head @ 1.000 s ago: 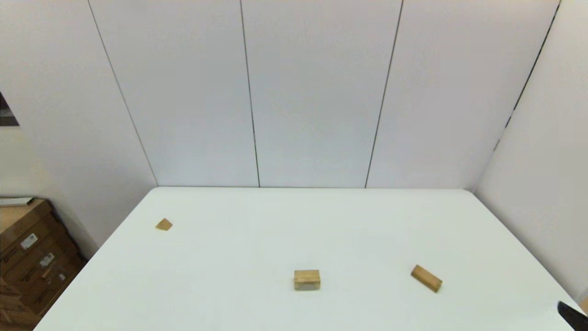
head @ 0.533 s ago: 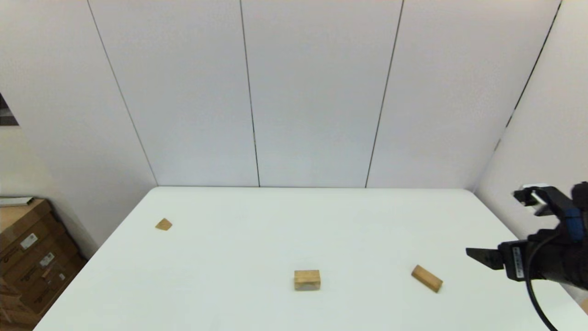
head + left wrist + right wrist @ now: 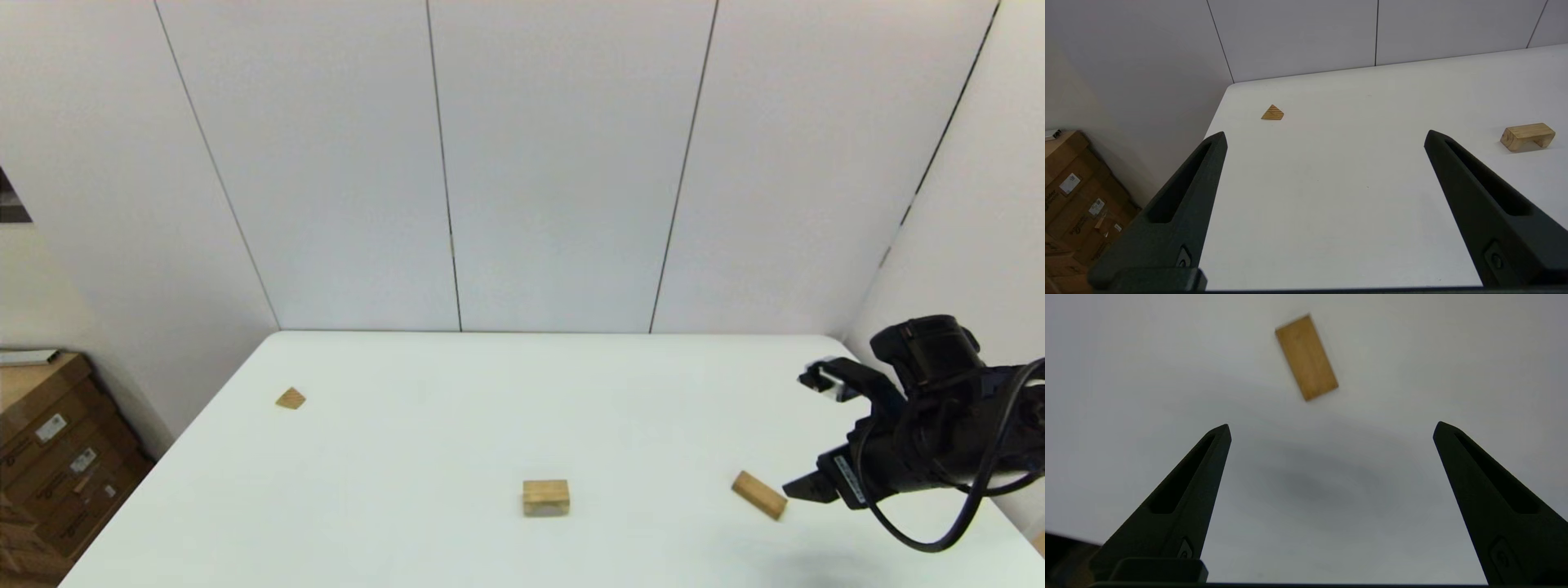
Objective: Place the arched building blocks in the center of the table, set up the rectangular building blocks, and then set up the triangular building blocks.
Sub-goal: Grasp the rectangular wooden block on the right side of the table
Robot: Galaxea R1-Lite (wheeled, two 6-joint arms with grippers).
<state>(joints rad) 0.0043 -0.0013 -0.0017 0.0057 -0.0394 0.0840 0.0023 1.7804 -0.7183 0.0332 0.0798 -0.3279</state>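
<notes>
- Right gripper [image 3: 804,437] above table [image 3: 457,408] at right edge, fingers spread wide, nothing held.
- Rectangular block [image 3: 758,494] lying flat just beside gripper, ahead of fingertips, not between.
- Arched block [image 3: 545,497] mid-table.

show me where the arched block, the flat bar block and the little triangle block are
arched block [image 3: 545,496], head view, on its front face.
bar block [image 3: 1306,357], right wrist view, middle of its top face.
triangle block [image 3: 1272,112], left wrist view, centre of its striped sloping face.

Right claw [image 3: 816,437] beside rectangular block [image 3: 758,495]
</notes>
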